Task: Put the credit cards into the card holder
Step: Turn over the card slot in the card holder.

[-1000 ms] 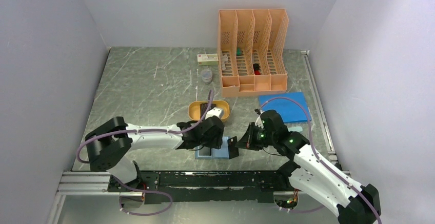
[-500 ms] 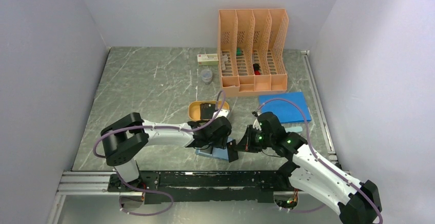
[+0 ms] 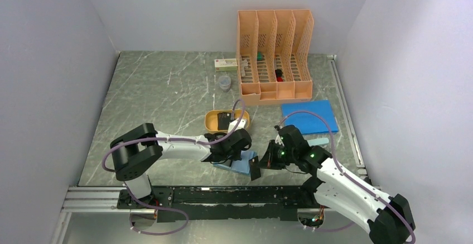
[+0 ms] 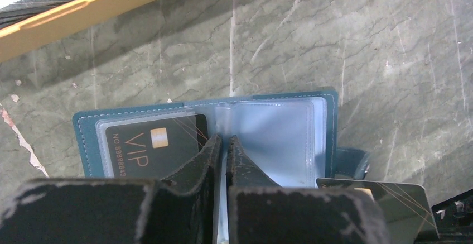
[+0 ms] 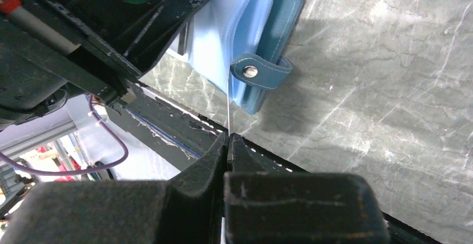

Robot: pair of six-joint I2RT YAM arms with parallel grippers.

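The teal card holder [image 4: 83, 138] lies open on the marble table near the front edge [image 3: 241, 166]. A black VIP credit card [image 4: 150, 143] sits in its left clear pocket. My left gripper [image 4: 224, 139] is shut at the holder's middle fold, pinching a clear inner pocket leaf; from above it covers part of the holder [image 3: 237, 153]. My right gripper [image 5: 228, 136] is shut on another credit card, seen edge-on [image 5: 229, 110] and as a dark rectangle [image 3: 255, 167]. That card stands just beside the holder's snap tab [image 5: 262, 72] at its right edge [image 4: 390, 199].
An orange oval tray [image 3: 211, 122] behind the holder contains a dark card [image 3: 225, 121]. A flat blue sheet [image 3: 309, 115] lies to the right. An orange file organiser [image 3: 274, 54], a small cup [image 3: 224, 82] and a white box [image 3: 226, 63] stand at the back.
My left gripper moved down onto the open holder, then went from open to shut at the fold. My right gripper moved slightly down with its card.
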